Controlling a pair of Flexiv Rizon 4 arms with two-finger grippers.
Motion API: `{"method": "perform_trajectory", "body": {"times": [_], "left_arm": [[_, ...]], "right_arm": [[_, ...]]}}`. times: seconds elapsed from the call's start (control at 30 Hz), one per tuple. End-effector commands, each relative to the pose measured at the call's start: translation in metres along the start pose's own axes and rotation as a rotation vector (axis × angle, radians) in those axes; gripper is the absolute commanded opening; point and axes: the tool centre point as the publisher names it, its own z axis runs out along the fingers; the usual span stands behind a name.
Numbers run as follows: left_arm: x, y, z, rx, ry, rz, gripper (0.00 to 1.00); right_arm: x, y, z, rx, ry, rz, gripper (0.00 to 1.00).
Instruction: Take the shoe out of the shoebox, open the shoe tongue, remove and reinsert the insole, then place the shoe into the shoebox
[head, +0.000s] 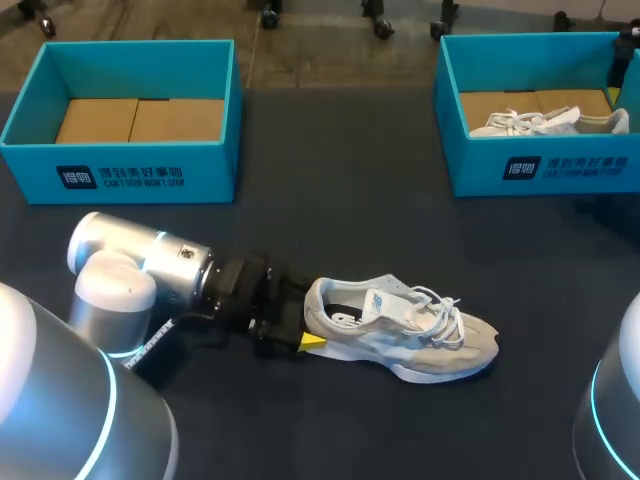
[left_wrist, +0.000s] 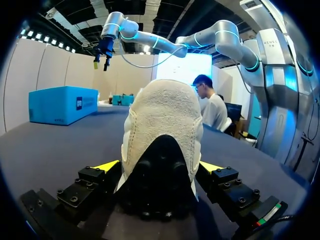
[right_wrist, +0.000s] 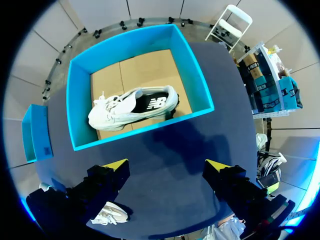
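– Dark table (head: 330, 230), two teal boxes, one pale shoe between them: which stage is shown?
– Largest first. Left shoebox (head: 120, 178) holds only its cardboard floor. Right shoebox (head: 540, 178) holds a second shoe (head: 545, 123). The shoe (head: 400, 335) of the task rests sole-down on the table, outside both boxes, toe toward the right arm's side. Removal therefore appears done, and opening the tongue is judged the step in hand.
– And the grippers?
– Left gripper (left_wrist: 159, 165) is clamped on the heel, a yellow tip pressing each side. Right gripper (right_wrist: 165, 167) hangs high over the right shoebox, fingers spread, holding nothing.
– How is the step best done?
– Left arm should pin the heel to the table as an anchor. Right gripper should descend to the tongue (head: 385, 303) and pinch its free upper edge clear of the laces (head: 440, 312). It should then draw the tongue toward the toe until the insole (head: 345, 318) in the opening is exposed. A gentle pull avoids dragging the shoe out of the left fingers.
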Motion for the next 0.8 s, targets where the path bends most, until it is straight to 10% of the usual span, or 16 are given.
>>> {"method": "perform_trajectory", "body": {"times": [0.03, 0.8], "left_arm": [[-0.001, 0.001, 0.006, 0.005, 0.014, 0.000, 1.00], [-0.002, 0.002, 0.026, 0.027, 0.016, 0.010, 1.00]], "right_arm": [[0.000, 0.000, 0.000, 0.000, 0.001, 0.000, 1.00], [0.000, 0.000, 0.000, 0.000, 0.001, 0.000, 1.00]]}}
